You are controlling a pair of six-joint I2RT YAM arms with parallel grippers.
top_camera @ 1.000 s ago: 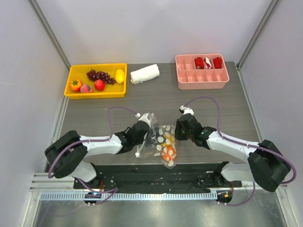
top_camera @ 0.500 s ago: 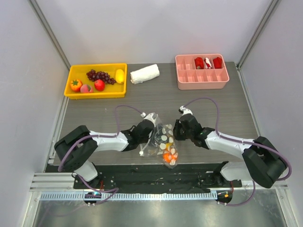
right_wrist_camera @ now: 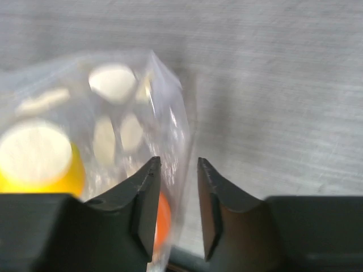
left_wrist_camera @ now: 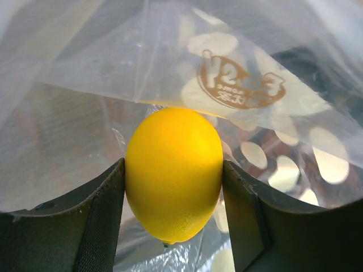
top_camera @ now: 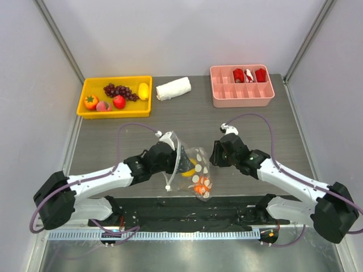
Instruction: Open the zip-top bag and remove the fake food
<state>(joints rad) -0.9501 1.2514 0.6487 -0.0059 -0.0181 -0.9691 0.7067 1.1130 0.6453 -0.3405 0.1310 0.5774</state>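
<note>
Left wrist view first: the left gripper (left_wrist_camera: 173, 165) is clamped on a yellow piece (left_wrist_camera: 173, 184) of the fake food, one finger on each flank. Dotted film of the zip-top bag (left_wrist_camera: 238, 85) drapes above and behind it. So the bag is open and we're mid-extraction, I'd say.

From above, the bag sits between the two grippers, well apart from the yellow tray (top_camera: 113, 115), on its near-right side. The right gripper (right_wrist_camera: 177, 170) is opening its jaws just beside the bag's edge, with no film pinched between them.

Next move, to my eye: draw the yellow piece out through the mouth. An orange piece (top_camera: 199, 184) waits lower in the bag.

Hard calls now. The zip strip shows as a white band from above, but the right wrist picture is soft. Whether the yellow piece has cleared the mouth I can't tell, and more pieces may hide behind the dots.
</note>
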